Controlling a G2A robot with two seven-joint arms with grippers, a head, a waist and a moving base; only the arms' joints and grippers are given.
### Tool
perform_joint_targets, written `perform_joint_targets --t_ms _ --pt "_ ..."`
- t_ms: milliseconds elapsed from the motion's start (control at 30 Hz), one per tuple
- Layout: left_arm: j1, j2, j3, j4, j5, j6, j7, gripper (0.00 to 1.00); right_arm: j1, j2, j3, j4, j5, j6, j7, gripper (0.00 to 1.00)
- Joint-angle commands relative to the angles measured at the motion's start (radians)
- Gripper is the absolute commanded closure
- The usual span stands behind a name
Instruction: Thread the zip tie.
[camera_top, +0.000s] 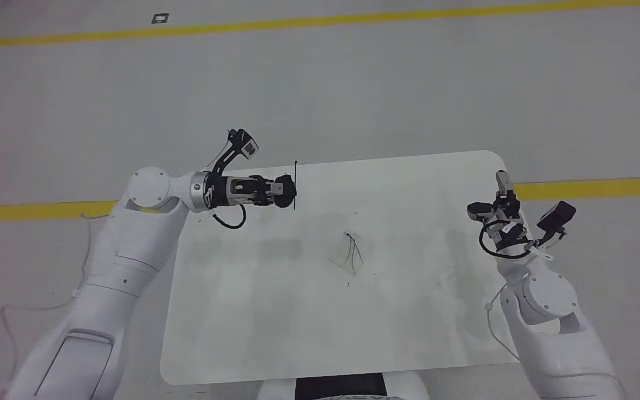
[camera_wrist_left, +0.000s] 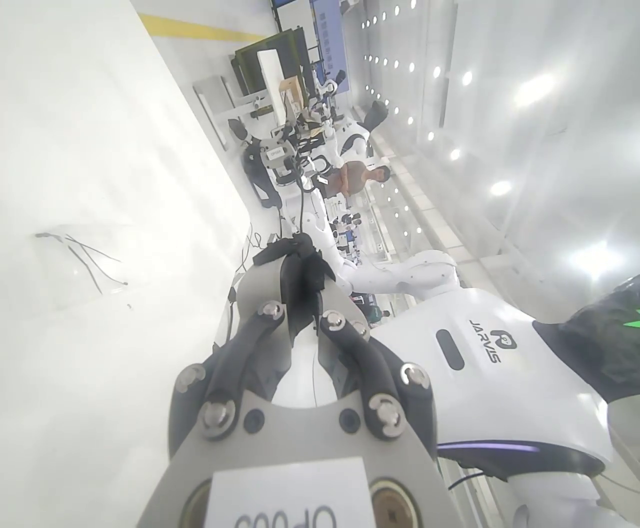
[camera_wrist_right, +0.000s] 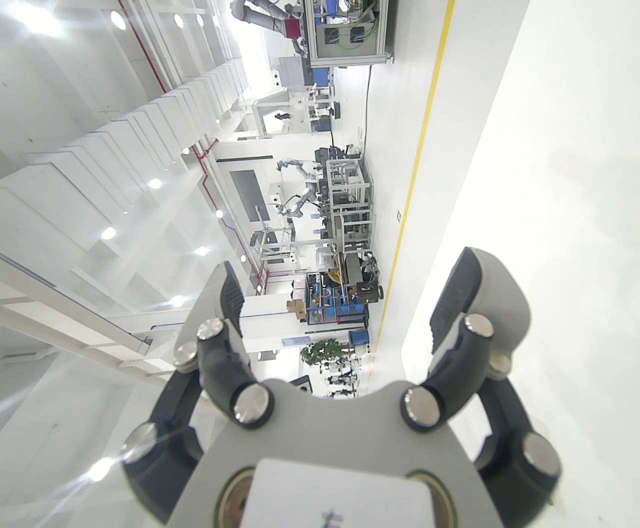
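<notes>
My left gripper (camera_top: 287, 190) hovers over the white table's (camera_top: 420, 310) far left corner. It is shut on a thin black zip tie (camera_top: 296, 184) that stands crosswise to the fingers. In the left wrist view the pads (camera_wrist_left: 292, 280) are pressed together and the tie's strap (camera_wrist_left: 316, 350) runs back between them. A few more black zip ties (camera_top: 350, 250) lie loose near the table's middle, also seen as the loose ties (camera_wrist_left: 90, 260) in the left wrist view. My right gripper (camera_top: 497, 196) is at the table's right edge, raised, open, with nothing between its fingertips (camera_wrist_right: 227, 295).
The table has rounded corners and its top is bare apart from the loose ties. Yellow floor lines (camera_top: 300, 22) run behind and beside it. The right gripper (camera_wrist_right: 345, 295) faces out toward the room, away from the table.
</notes>
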Motion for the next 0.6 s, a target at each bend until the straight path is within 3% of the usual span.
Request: perform_joint_targets --t_ms 0,133,367,500,567 --pt "0.0 0.0 0.0 0.0 0.0 0.0 0.0 1.0 0.016 -0.003 -0.018 0.003 -0.001 -0.005 0.017 0.0" --pt "0.0 0.0 0.0 0.0 0.0 0.0 0.0 1.0 0.076 -0.011 -0.068 -0.016 -0.002 0.037 0.013 0.0" --pt "0.0 0.0 0.0 0.0 0.0 0.0 0.0 1.0 0.202 -0.024 -0.194 0.01 0.001 0.052 0.158 0.0" --pt "0.0 0.0 0.0 0.0 0.0 0.0 0.0 1.0 0.28 -0.032 -0.27 0.057 -0.018 0.029 0.246 0.0" --pt "0.0 0.0 0.0 0.0 0.0 0.0 0.0 1.0 0.324 -0.036 -0.311 0.08 -0.056 -0.023 0.313 0.0"
